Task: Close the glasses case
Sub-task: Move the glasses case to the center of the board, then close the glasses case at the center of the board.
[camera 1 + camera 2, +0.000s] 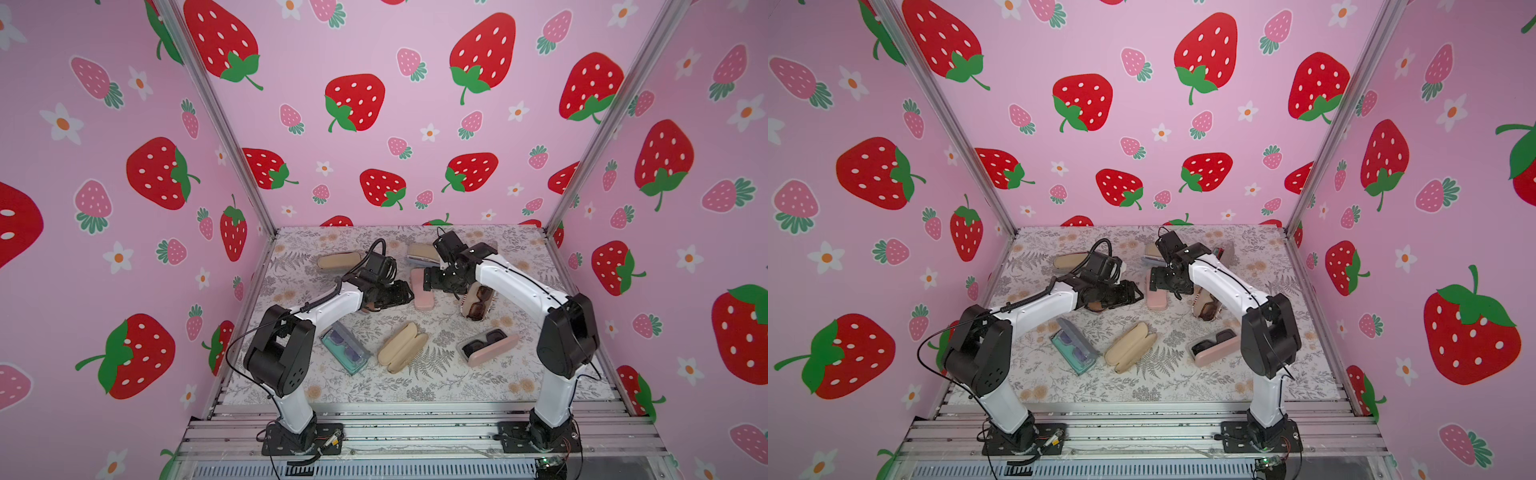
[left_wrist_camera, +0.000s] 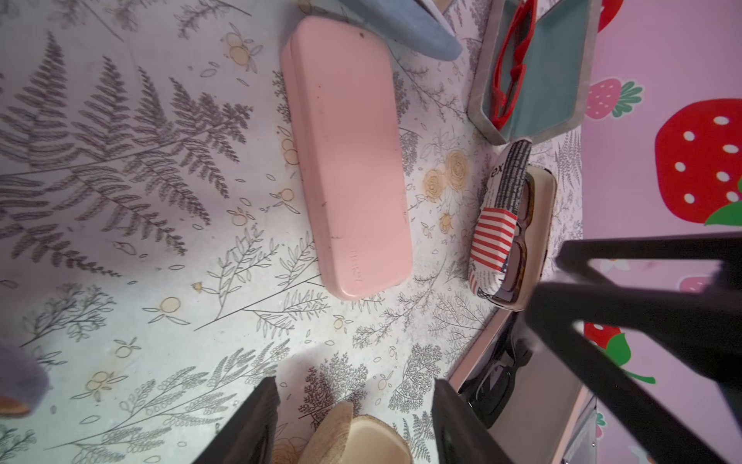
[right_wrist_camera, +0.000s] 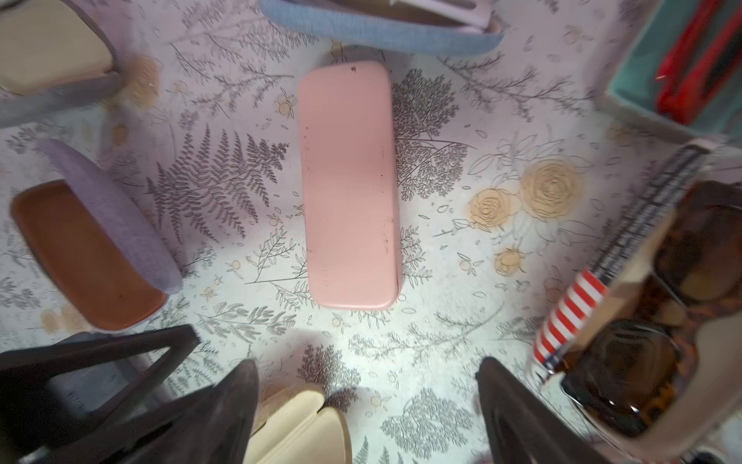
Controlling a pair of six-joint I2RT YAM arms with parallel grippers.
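A pink glasses case (image 1: 423, 293) (image 1: 1156, 298) lies flat in the middle of the table with its lid down on its base. Both wrist views show it whole, from the left wrist (image 2: 349, 160) and the right wrist (image 3: 349, 189). My left gripper (image 1: 401, 294) (image 2: 355, 387) hovers just left of the case, open, with nothing between its fingers. My right gripper (image 1: 430, 280) (image 3: 366, 365) hangs over the case's far end, open wide and empty. Neither gripper touches the case.
Other cases lie all around: an open beige one (image 1: 402, 348), a clear teal one (image 1: 345, 347), an open pink one holding black sunglasses (image 1: 488, 345), a newspaper-print one with brown sunglasses (image 1: 478, 301), a blue one (image 1: 422, 255) and an open grey one (image 1: 338, 261) at the back.
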